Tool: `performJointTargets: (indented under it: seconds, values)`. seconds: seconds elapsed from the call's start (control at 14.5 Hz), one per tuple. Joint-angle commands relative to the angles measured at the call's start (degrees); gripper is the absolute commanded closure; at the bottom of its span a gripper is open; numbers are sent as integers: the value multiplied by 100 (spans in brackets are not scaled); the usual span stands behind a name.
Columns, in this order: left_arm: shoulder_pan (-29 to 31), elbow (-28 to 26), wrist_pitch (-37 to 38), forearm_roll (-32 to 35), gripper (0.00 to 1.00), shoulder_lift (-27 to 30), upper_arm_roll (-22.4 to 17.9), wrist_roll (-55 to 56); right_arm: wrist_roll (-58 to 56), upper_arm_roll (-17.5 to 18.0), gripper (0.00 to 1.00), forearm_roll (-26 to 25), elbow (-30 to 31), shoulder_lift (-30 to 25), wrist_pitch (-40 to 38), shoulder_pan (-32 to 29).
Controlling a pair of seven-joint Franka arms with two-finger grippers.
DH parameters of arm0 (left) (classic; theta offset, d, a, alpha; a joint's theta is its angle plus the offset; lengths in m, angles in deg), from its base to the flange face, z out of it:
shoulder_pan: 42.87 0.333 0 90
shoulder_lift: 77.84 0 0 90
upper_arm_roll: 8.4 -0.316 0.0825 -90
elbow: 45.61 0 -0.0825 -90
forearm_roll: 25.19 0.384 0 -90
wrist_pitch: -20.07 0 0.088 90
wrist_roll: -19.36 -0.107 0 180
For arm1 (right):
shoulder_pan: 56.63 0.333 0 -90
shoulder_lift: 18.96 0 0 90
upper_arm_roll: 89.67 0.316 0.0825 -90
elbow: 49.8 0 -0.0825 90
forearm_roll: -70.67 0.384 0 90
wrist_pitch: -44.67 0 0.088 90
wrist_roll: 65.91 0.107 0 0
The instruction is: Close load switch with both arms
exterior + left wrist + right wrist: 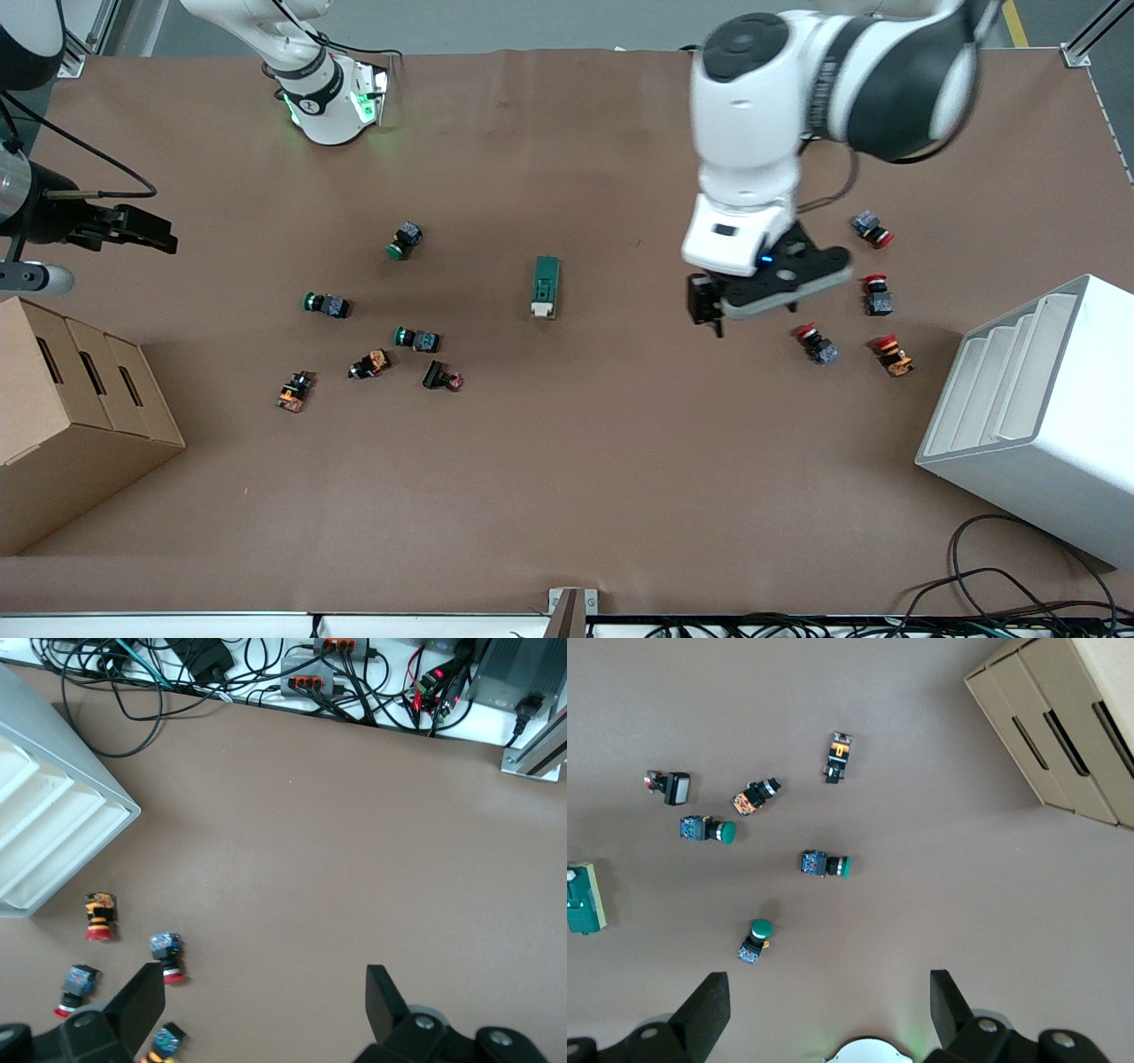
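Observation:
The load switch (546, 286), a dark green block with a cream lever piece at its end nearer the front camera, lies at mid-table. It also shows at the edge of the right wrist view (585, 897). My left gripper (719, 315) hangs open and empty over bare table, between the switch and the red buttons at the left arm's end. In the left wrist view the left gripper (261, 992) has wide-apart jaws and the switch is out of view. My right gripper (159, 237) is held high at the right arm's end, open and empty (828, 1001).
Green push-buttons (405, 240) (326, 305) (416, 338) and orange-and-black ones (369, 364) (295, 391) lie toward the right arm's end. Red push-buttons (816, 344) (877, 294) (873, 229) lie beside the left gripper. A cardboard box (71, 416) and a white rack (1036, 408) stand at the table's ends.

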Motion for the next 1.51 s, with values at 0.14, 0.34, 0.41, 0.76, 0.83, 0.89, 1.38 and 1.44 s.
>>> performJointTargets:
  seconds: [0.14,0.34,0.41,0.76,0.83,0.89,1.38,1.44]
  values:
    - [946,-21,75,-982,0,509,-7,-2080,-7,90,0,86,530,-461,14,-193]
    - [1185,-65,399,-1438,0,843,-330,-2987,-7,90,0,86,898,-786,111,-193]
    - [1185,-65,566,-1553,0,931,-480,-3303,-7,90,0,86,1056,-918,163,-184]
    - [378,-591,936,-2423,0,1580,-2078,-4674,-7,90,0,95,1725,-1630,506,-96]
    - [281,-697,954,-2503,0,1678,-2281,-5008,1,90,0,112,1726,-1657,506,-96]
    - [262,-794,954,-2625,0,1774,-2423,-5185,1,90,0,173,1717,-1692,524,-105]
    - [262,-927,1726,-2890,0,2135,-2503,-5205,-7,28,0,209,1656,-1859,498,-184]
    - [262,-935,1780,-2890,0,2197,-2503,-5205,-7,2,0,218,1664,-1851,515,-184]
